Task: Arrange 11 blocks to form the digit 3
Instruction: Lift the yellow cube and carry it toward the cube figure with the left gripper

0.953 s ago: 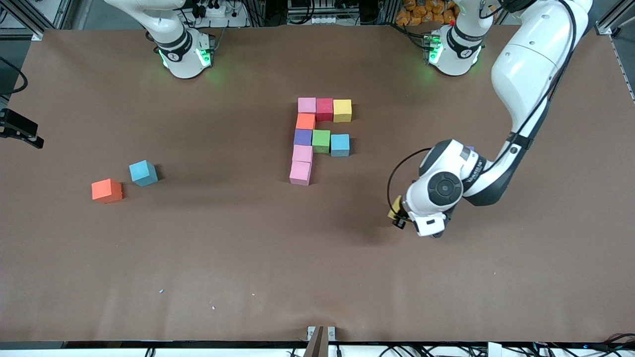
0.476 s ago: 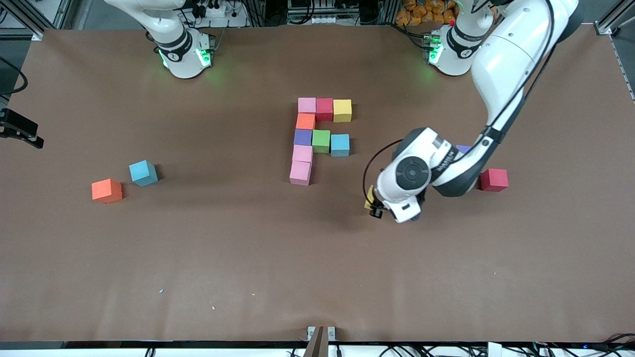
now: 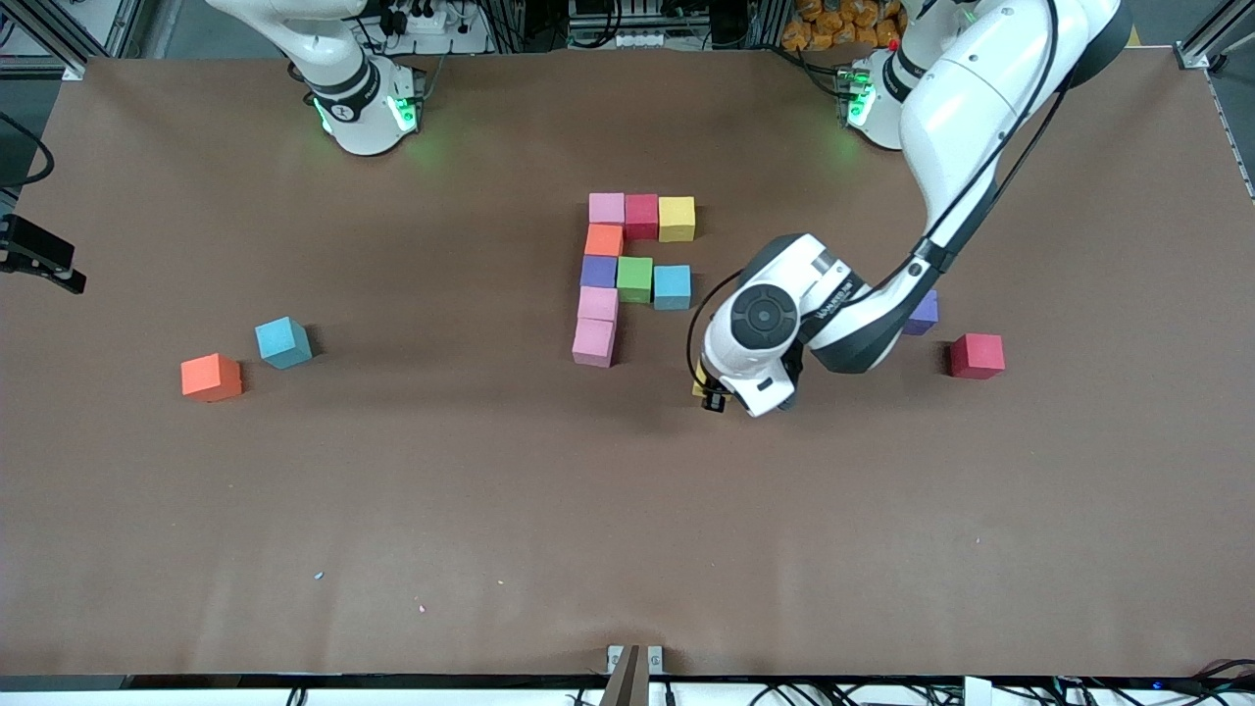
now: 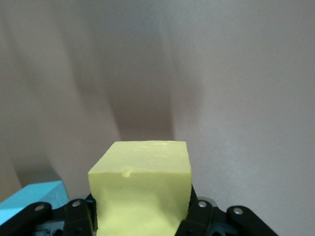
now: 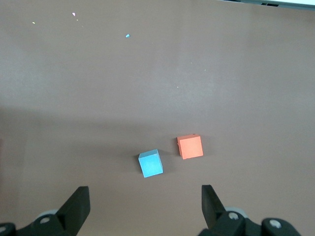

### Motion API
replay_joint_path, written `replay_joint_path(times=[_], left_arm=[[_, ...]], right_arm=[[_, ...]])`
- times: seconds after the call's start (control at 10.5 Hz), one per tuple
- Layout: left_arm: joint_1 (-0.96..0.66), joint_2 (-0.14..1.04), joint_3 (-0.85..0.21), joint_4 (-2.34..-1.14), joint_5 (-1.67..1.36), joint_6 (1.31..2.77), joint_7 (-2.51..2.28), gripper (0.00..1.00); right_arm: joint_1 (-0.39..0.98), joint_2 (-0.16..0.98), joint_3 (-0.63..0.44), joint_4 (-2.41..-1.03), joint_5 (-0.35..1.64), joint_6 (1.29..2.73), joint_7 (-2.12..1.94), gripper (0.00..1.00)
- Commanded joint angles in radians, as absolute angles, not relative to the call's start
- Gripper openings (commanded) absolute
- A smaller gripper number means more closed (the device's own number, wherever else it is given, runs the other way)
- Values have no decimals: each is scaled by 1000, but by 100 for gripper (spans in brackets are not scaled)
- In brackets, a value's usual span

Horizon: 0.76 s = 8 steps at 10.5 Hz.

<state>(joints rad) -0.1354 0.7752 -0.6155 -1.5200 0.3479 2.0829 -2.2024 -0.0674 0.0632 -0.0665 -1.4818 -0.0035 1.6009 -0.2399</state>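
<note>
From the right arm's end of the desk (image 3: 147, 510) across: a loose orange block (image 3: 211, 378) and a loose blue block (image 3: 282, 342) lay side by side, well apart from the figure. The right gripper (image 5: 145, 209) hung high over them with its jaws spread wide and holding nothing; that arm waited.

Mid-desk stood the partial figure (image 3: 632, 275) of nine blocks: a top row of pink, red and yellow, an orange and a purple going down at the right arm's end of that row, green and blue running out from the purple as a middle bar, then two pinks below the purple. So far it read more like an F than a 3.

Just past it, toward the left arm's end, the left gripper (image 3: 708, 390) carried a yellow block (image 4: 142, 194), jaws pinching its two side faces, over bare desk near the lowest pink. A purple block (image 3: 923, 312) and a red block (image 3: 977, 355) lay loose further that way.

The step in hand seemed to be delivering the yellow cube to start the bottom bar. The next move would call for squaring it to the lowest pink and lowering it flush. A cube has no long axis; its faces sat roughly square to the jaws.
</note>
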Motion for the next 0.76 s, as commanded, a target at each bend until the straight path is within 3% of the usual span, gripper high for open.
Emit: replay_joint_path(times=[0.0,0.67], left_arm=[[-167,781,-603,-1505,325,2072,-2302,0],[-317,828,-520,-1470,327,2144,-2443,0]], right_arm=[[-89,67,-55,-1465,12,1592,-232,100],[-89,67,-54,-1465,12,1592,-232,100]])
